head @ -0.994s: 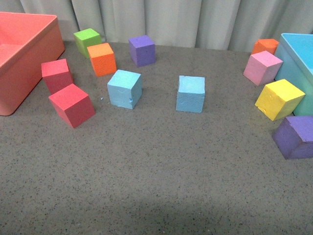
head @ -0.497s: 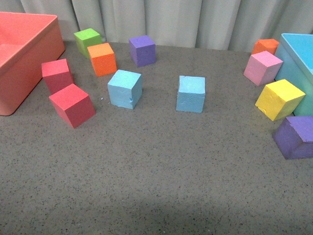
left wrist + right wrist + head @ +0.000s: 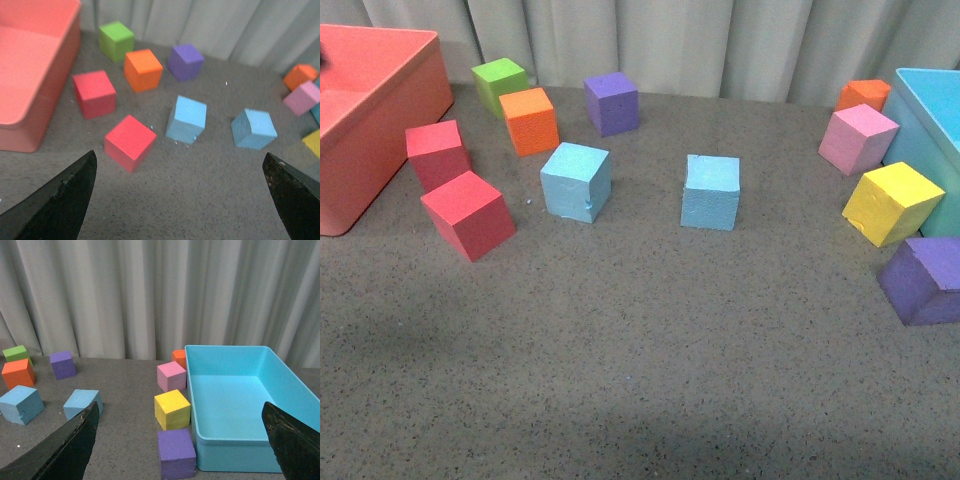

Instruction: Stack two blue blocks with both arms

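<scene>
In the front view nothing on the table has moved over the last second: the left sky-blue foam cube (image 3: 576,181) and the right sky-blue foam cube (image 3: 710,191) sit well apart near the middle of the speckled grey tabletop (image 3: 640,380), neither lifted. The one new thing is a small dark smudge (image 3: 323,58) at the far left edge, over the coral-red plastic bin (image 3: 370,170). It may be an arm coming in, so I judge that stacking has not begun. The far side is closed off by pale pleated curtains (image 3: 720,40). In the left wrist view the left gripper (image 3: 179,154) is spread wide and empty above the table, with both blue cubes ahead of it. In the right wrist view the right gripper (image 3: 180,405) is likewise spread and empty, with the large light-blue plastic bin (image 3: 225,347) to the right and the blue cubes away to the left.
</scene>
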Controlling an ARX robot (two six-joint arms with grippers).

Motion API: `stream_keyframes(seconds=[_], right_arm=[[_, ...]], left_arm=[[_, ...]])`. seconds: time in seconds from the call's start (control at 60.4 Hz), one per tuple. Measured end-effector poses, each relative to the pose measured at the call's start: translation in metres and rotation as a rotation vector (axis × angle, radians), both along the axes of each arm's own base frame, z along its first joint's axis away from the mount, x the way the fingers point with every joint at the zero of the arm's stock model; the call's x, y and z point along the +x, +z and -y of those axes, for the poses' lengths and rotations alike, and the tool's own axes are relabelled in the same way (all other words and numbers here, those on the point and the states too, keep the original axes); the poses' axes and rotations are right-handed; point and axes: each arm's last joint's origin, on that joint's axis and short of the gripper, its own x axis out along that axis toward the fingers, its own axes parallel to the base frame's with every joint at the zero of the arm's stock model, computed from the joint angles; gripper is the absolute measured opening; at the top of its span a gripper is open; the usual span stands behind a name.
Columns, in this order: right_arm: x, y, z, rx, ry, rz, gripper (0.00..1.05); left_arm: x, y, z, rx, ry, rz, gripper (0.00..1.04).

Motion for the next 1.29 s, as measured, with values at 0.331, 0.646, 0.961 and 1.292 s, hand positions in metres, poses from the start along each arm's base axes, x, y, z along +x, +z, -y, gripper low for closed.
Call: stream_keyframes(seconds=[0.331,0.646,0.961,1.292], right_arm=[[0.0,0.0,0.0,0.0,0.0,0.0,0.95],[0.0,0.0,0.0,0.0,0.0,0.0,0.95],[0.0,0.0,0.0,0.0,0.0,0.0,0.95],[0.0,0.0,0.0,0.0,0.0,0.0,0.95]], left_arm=[[0.126,-0.024,0.052,0.068,-0.223,-0.39,0.98],[0.21,-0.042,0.091,0.201,-0.292,-0.488,0.98],[0.249,-0.078,0.095,0.29,-0.299,-0.62,0.98],[0.266,-0.093,0.099,0.305,-0.311,-0.662,0.98]])
